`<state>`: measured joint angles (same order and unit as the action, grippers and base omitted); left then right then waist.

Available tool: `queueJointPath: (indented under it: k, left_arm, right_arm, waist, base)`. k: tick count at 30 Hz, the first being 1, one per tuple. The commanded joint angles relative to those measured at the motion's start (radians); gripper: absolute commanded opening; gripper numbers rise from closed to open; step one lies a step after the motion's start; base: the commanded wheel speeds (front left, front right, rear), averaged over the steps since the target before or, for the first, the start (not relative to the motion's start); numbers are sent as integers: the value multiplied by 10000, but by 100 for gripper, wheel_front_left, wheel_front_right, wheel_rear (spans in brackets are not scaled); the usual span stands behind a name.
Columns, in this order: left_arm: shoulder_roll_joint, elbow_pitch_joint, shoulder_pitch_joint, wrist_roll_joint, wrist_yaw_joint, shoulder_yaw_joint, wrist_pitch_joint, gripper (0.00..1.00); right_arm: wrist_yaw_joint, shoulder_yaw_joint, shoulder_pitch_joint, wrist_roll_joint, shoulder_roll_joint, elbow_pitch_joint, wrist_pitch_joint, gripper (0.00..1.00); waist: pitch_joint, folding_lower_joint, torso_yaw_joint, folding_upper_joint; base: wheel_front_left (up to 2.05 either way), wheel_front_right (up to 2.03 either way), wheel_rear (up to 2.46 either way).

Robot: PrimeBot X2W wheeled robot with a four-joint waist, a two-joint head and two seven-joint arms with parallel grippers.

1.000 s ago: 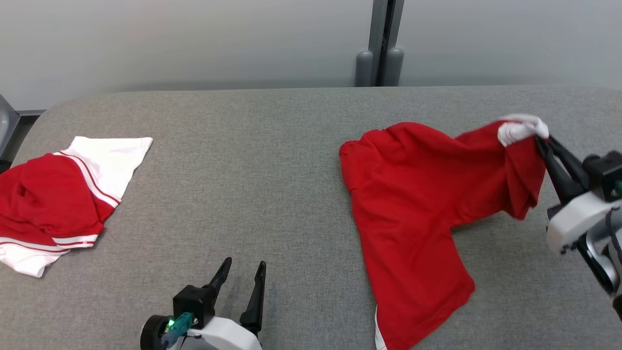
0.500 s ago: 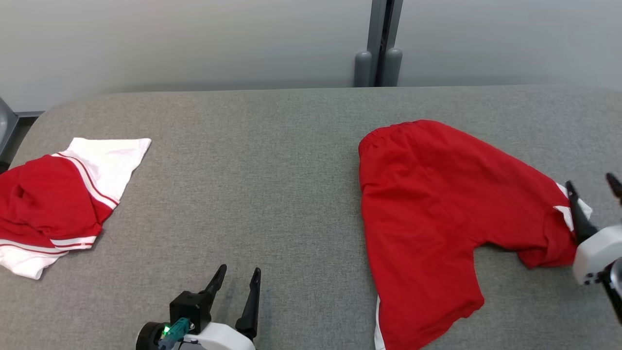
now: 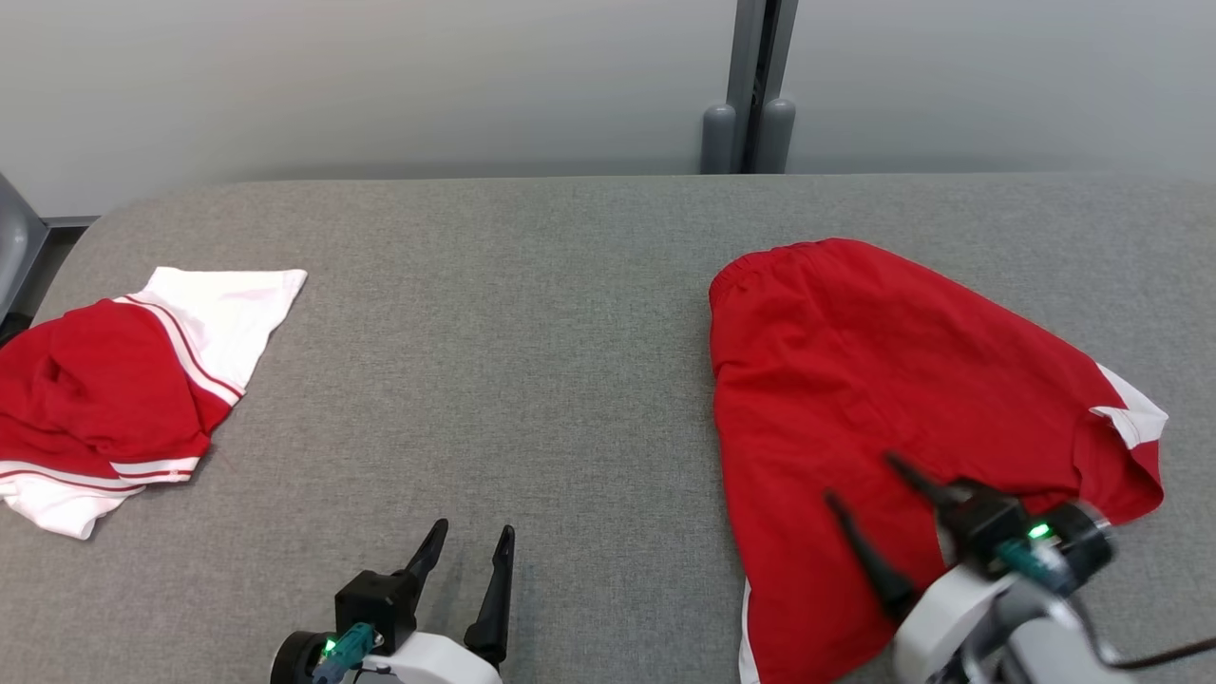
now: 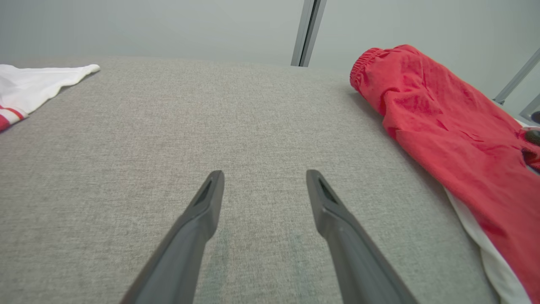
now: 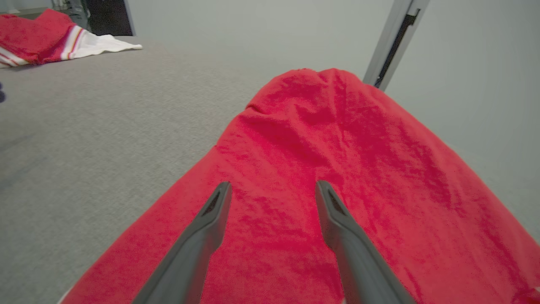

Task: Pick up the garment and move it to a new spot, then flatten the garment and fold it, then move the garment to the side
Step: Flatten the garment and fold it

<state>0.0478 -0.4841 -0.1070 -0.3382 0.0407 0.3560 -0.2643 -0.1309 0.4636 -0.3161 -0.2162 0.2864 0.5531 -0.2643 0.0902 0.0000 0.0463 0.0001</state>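
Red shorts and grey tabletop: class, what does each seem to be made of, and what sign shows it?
Red shorts: soft cloth, probably cotton or a blend, matt; it creases and its waistband is gathered. Grey tabletop: seemingly covered in woven fabric, matt, with a fine flecked grain.

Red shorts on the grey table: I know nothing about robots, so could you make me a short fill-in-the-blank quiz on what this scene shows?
1. The red shorts lie spread on the right part of the grey table, and the right gripper is over them with its two fingers ____.
2. The left gripper is open over bare table and holds ____.
3. The second garment, crumpled at the table's left end, is red and ____.

Missing words: open; nothing; white.
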Motion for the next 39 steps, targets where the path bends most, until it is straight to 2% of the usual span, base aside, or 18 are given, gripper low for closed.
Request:
queueJointPath:
  k: [1, 2, 3, 8, 15, 20, 25, 26, 27, 28, 29, 34, 35, 39]
  left_arm:
    - [44, 33, 15, -47, -17, -21, -2, 100]
    - [44, 29, 22, -52, -4, -28, -1, 100]
    - [44, 29, 22, -52, -4, -28, -1, 100]
    - [44, 22, 16, -72, 17, -10, -2, 100]
    - [45, 94, 42, -153, 73, -12, -2, 100]
    - [45, 79, -43, -233, 100, 68, -2, 100]
    - [53, 56, -145, -250, 107, 116, -2, 100]
    - [44, 60, -160, -245, 117, 103, -2, 100]
    - [42, 58, -160, -239, 121, 82, -2, 100]
    - [44, 57, -152, -231, 124, 62, -2, 100]
    - [44, 50, -132, -225, 133, 42, -2, 100]
    - [44, 37, -27, -229, 121, -1, -2, 100]
    - [46, 13, -16, -259, 125, 17, -2, 100]
    - [44, -52, -180, -306, 30, 185, -2, 100]
  right_arm:
    - [3, 951, 230, -385, 88, -425, 2, 100]
    - [3, 1390, 249, -572, 198, -643, 0, 100]
    - [3, 1390, 249, -572, 198, -643, 0, 100]
    - [3, 3777, 432, -1381, 934, -1747, 0, 100]
    - [3, 5220, 558, -1856, 1840, -2319, 2, 100]
    - [3, 6064, 305, -1960, 1903, -2097, 2, 100]
    - [3, 6490, -127, -1860, 1559, -853, 2, 100]
    - [3, 6531, -209, -1915, 1426, -668, 2, 85]
    - [3, 6601, -276, -1936, 1363, -440, 5, 47]
    - [3, 6617, -349, -1963, 1288, -285, 12, 34]
    - [3, 6623, -411, -1998, 1215, -206, 14, 0]
    - [3, 5614, -935, -2154, 1138, -836, 2, 0]
    - [3, 5085, -1291, -2088, 1095, -1231, 2, 0]
    - [3, 4419, -2728, -1757, 805, -1631, 0, 0]
  waist:
    - [16, 0, 54, -1]
    - [22, 0, 69, -1]
    - [22, 0, 69, -1]
    - [43, 0, 128, -1]
    - [79, 0, 66, -1]
    - [154, 0, 50, -1]
    - [235, 0, 188, -1]
    - [250, 0, 230, -1]
    - [257, 0, 261, -1]
    - [268, 0, 297, -1]
    - [274, 0, 325, -1]
    - [268, 0, 389, -1]
    - [230, 0, 409, -1]
    - [66, 0, 642, -1]
  base:
    - [0, 0, 0]
    - [0, 0, 0]
    - [0, 0, 0]
    - [0, 0, 0]
    - [0, 0, 0]
    - [0, 0, 0]
    - [0, 0, 0]
    - [0, 0, 0]
    - [0, 0, 0]
    - [0, 0, 0]
    - [0, 0, 0]
    - [0, 0, 0]
    - [0, 0, 0]
    - [0, 0, 0]
